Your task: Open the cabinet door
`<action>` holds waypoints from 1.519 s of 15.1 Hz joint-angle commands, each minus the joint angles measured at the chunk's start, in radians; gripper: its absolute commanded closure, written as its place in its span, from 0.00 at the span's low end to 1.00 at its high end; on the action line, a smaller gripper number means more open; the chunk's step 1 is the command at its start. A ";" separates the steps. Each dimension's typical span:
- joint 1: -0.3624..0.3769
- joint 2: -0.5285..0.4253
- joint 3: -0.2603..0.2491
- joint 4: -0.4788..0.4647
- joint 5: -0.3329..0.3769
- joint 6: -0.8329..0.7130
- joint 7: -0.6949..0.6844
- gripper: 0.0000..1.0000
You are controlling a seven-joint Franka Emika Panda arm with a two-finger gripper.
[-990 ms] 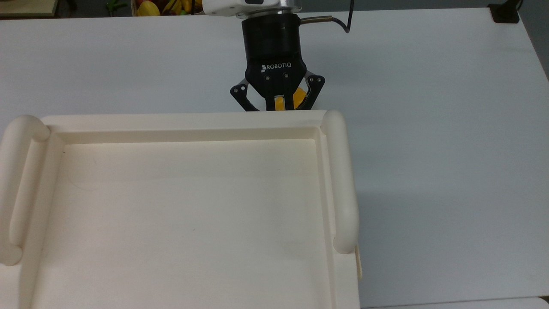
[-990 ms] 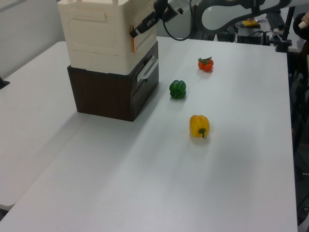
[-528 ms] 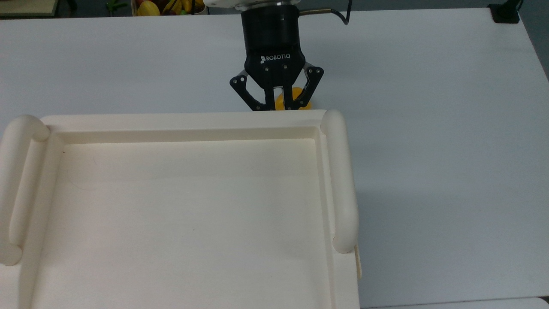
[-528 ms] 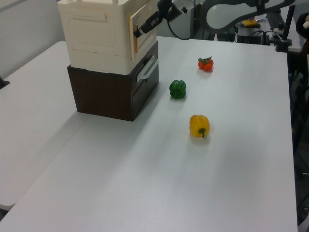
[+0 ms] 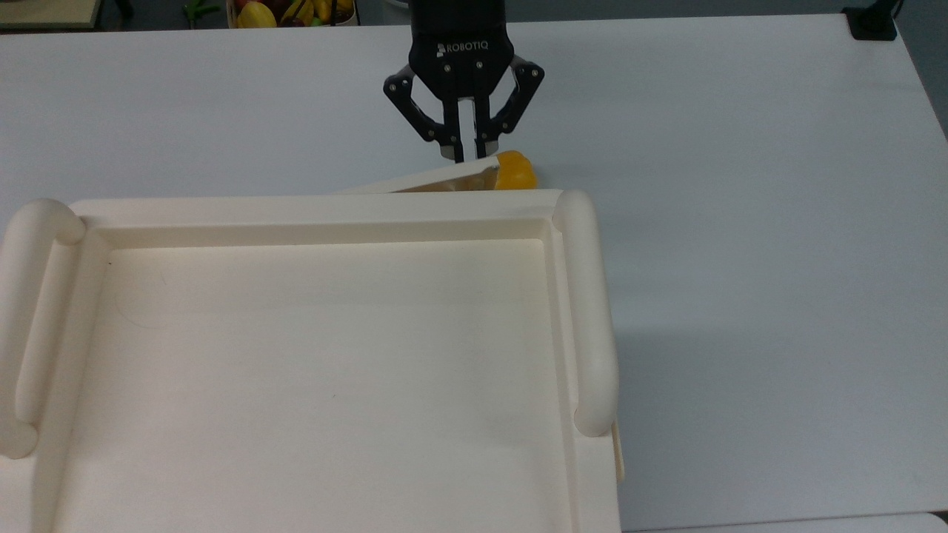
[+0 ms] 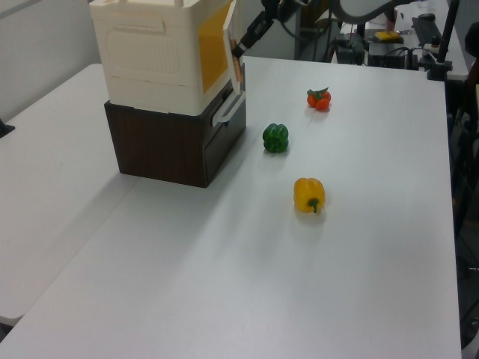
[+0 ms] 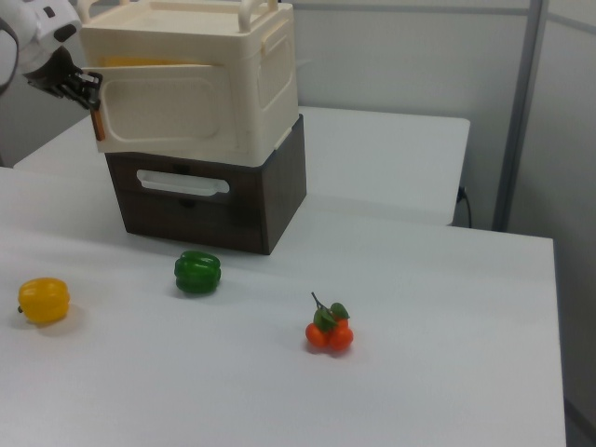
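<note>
We hold cabinet door [image 5: 415, 183] ajar at cabinet [image 6: 161, 56] front; gripper [image 5: 466, 153] fingers pinched nearly shut on door's free edge. We judge panel light, stiff; grip free edge.

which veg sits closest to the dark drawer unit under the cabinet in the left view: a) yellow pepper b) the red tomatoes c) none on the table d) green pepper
d: in the left view the green pepper lies just off the drawer unit, while the yellow pepper and the tomatoes lie farther out on the table.
</note>
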 commanded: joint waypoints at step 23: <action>-0.199 -0.302 -0.153 0.036 0.039 -0.825 0.002 0.00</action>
